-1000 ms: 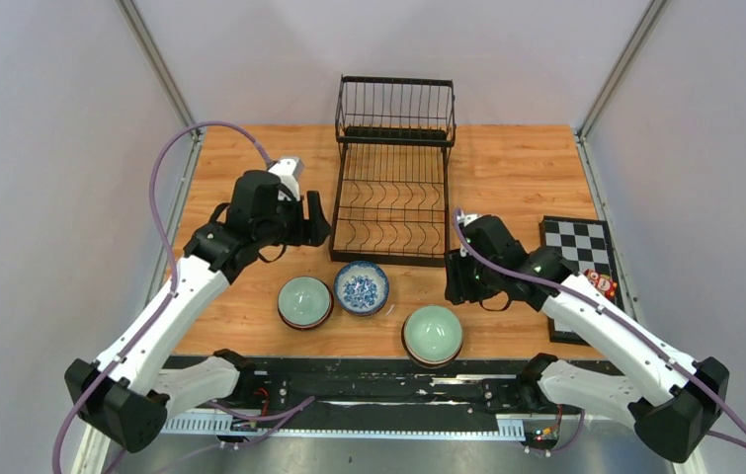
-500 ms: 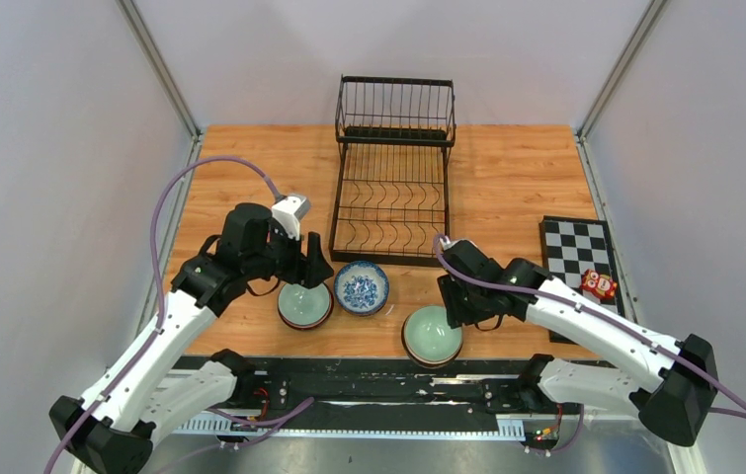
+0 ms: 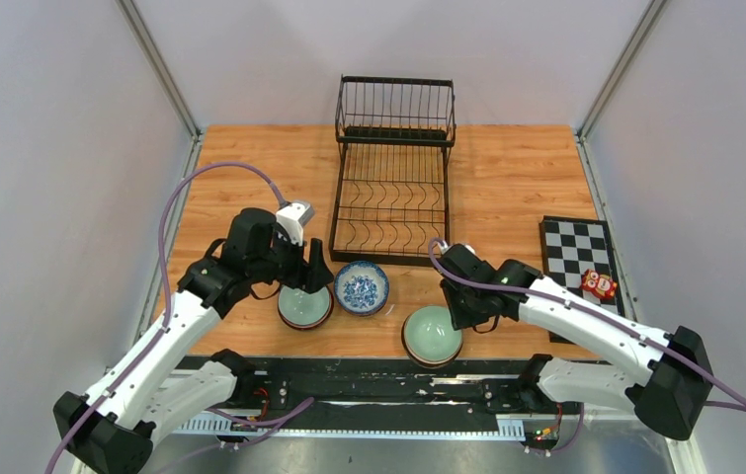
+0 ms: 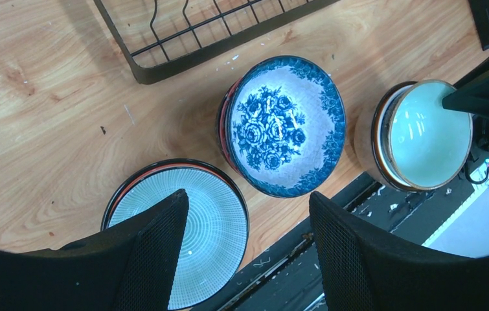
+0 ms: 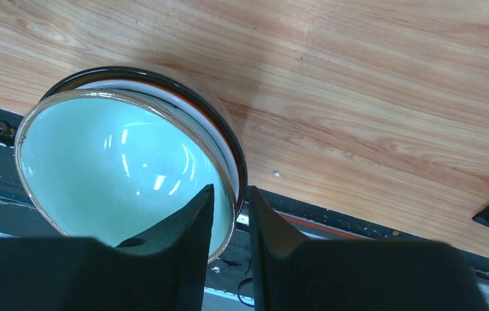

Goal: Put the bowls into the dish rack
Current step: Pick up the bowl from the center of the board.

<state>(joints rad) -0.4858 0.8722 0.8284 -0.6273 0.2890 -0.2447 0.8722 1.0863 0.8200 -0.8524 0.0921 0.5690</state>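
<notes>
We log the dish rack [image 3: 393, 178] at 12 o'clock on the desk [image 3: 517, 178], basket tier at the far end, slotted base nearer. The bowls sit in a row at 6 o'clock by the desk's front edge, apart from the rack. The ribbed celadon bowl [image 3: 305, 303] is at the left, the blue-and-white bowl [image 3: 362, 287] is just at its 2 o'clock, and the smooth celadon bowl [image 3: 433, 334] is at 4 o'clock of that one. Each rests inside a second bowl. The left claw [image 3: 311, 269] hangs over the ribbed celadon bowl with jaws wide apart. In the left wrist view we see one finger [image 4: 154, 249] over the bowl's inside and the other past its rim, gripping nothing. The right claw [image 3: 458, 314] is down at the 2 o'clock rim of the smooth celadon bowl. Its wrist view shows the fingers [image 5: 183, 236] close together, one inside the rim and one outside, and we cannot tell whether they pinch it. A checkered board [image 3: 576, 247] lies at 3 o'clock with a small red item [image 3: 601, 285] on it.
</notes>
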